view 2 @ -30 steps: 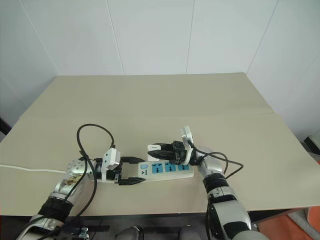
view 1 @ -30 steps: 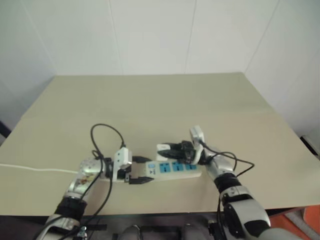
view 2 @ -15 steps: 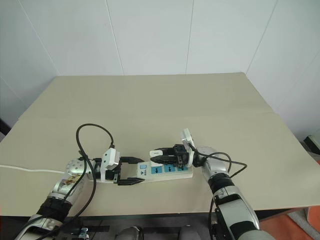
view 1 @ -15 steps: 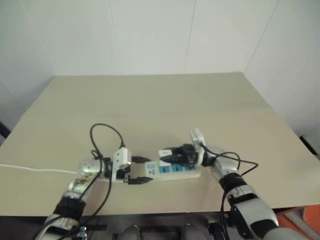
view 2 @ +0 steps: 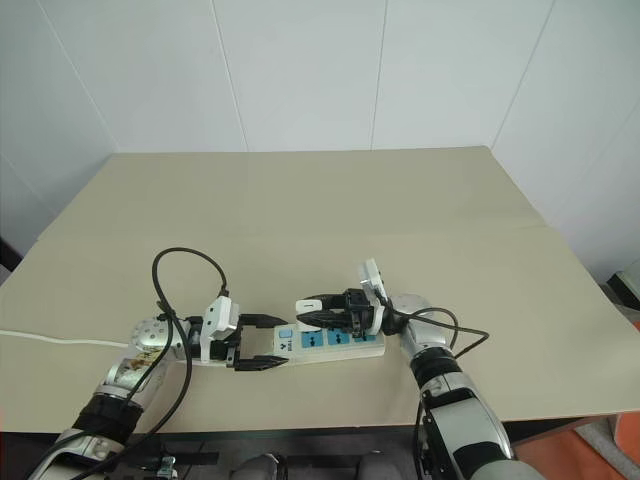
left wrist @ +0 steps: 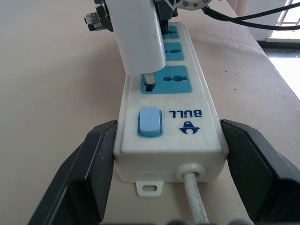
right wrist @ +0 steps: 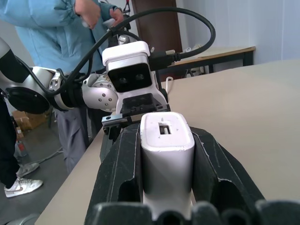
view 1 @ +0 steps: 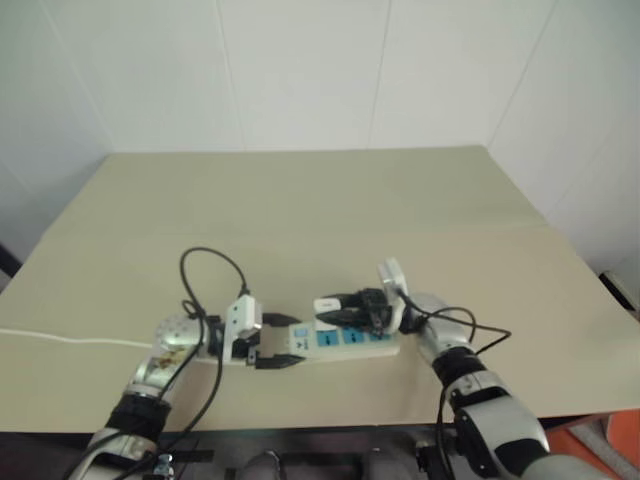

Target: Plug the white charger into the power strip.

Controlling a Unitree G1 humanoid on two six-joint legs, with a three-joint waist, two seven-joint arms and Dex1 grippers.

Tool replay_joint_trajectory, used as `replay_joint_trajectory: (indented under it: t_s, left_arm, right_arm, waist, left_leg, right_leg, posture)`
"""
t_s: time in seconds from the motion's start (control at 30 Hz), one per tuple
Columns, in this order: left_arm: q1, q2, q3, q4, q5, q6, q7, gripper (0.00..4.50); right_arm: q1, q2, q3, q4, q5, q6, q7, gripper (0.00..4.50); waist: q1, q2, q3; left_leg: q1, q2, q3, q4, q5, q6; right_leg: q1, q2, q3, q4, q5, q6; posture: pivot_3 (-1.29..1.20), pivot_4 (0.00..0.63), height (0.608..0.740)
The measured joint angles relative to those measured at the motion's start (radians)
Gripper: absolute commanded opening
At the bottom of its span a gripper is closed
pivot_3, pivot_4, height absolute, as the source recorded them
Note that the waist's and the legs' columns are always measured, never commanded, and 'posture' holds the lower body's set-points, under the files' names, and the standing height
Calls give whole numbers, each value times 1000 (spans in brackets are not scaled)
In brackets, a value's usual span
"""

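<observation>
The white charger (left wrist: pixel 139 35) is hanging tilted over the power strip (left wrist: pixel 168 124), its prong touching the blue socket nearest the switch — the right gripper (view 2: pixel 312 309) is pinching it between both fingers. The left gripper (left wrist: pixel 164 164) is clamping the strip's cord end on the table (view 2: pixel 300 200).

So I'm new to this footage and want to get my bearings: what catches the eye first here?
Near the front edge of the tan table, the left gripper clamps the cord end of a white power strip with blue sockets. The right gripper holds the white charger at the socket nearest the switch, its prongs at the slots. A person in a blue jacket stands beside the table.
</observation>
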Motion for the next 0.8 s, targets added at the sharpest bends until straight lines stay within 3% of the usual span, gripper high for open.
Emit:
replay_joint_trajectory:
  t_s: [0.8]
  left_arm:
    - [2,4,0,12,0,1,-3,3188]
  right_arm:
    - [22,57,-29,2,-62,-89,0,1125]
  waist:
    - [-1,-4,-2]
  left_leg:
    - [10,2,0,-6,0,0]
  right_leg:
    - [8,2,0,-1,-3,-2]
  posture:
    - [0,150,740]
